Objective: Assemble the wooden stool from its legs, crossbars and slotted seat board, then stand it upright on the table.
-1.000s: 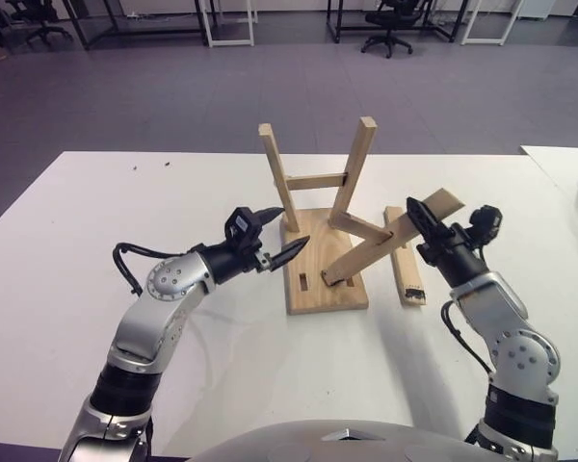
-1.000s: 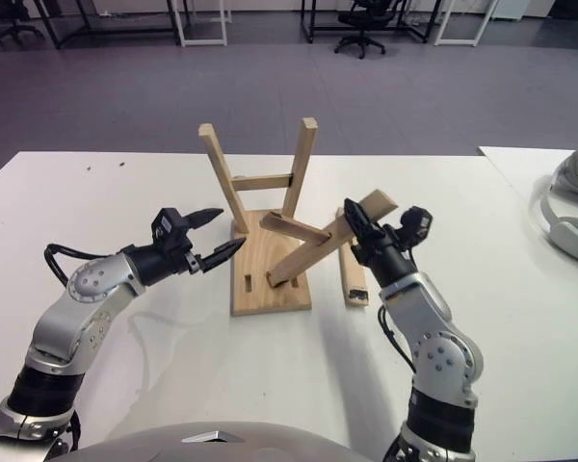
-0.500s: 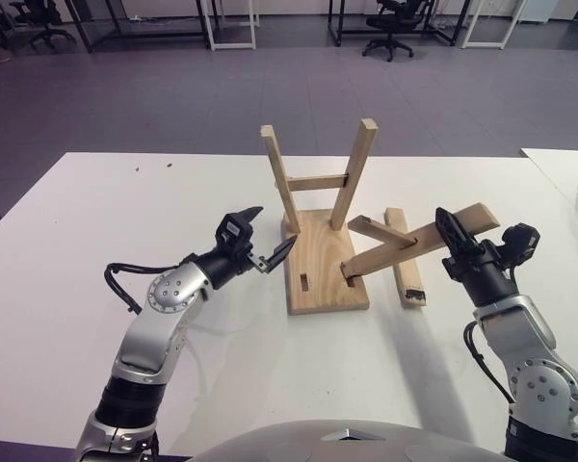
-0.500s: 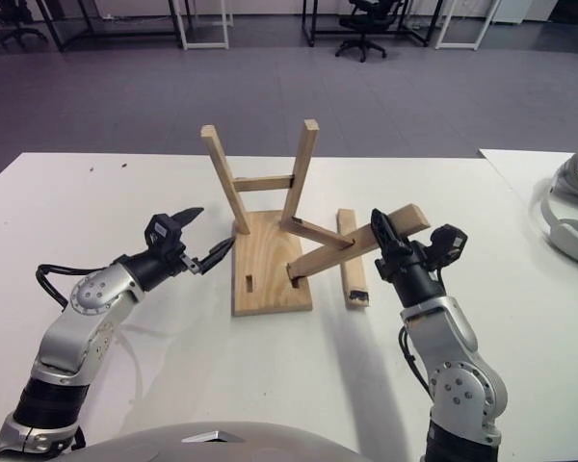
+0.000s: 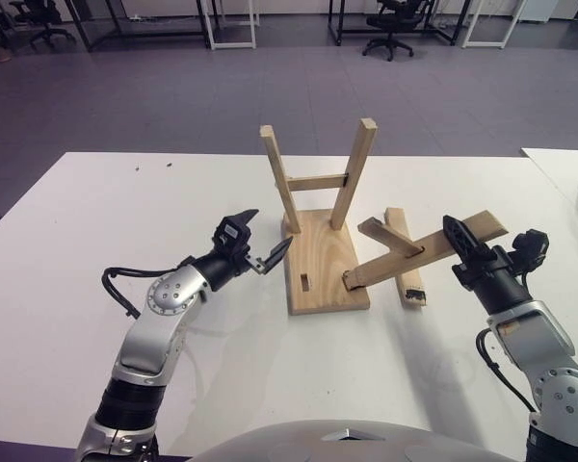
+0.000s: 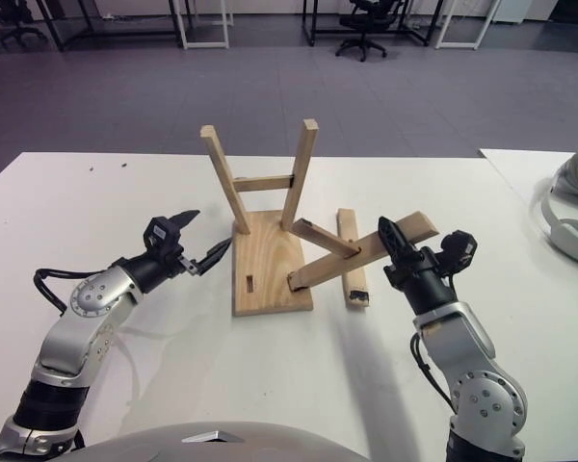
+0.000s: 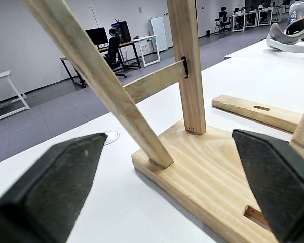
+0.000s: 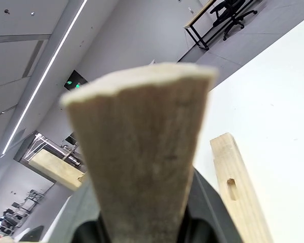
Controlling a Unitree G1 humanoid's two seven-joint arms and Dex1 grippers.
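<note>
R gripper (image 5: 459, 243) clenched on leg (image 5: 405, 258), foot at board (image 5: 323, 255) edge; best squared upright over a free slot (image 5: 303, 282) before pressing, w/ open L gripper (image 5: 270, 229) bracing board.

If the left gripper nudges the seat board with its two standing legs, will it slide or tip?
It probably slides: the seat board lies flat on the smooth white table. A push high on the standing legs might tip it, as they rise tall over a narrow base. It looks like solid wood, so it is likely stiff. The open left gripper sits beside it.
</note>
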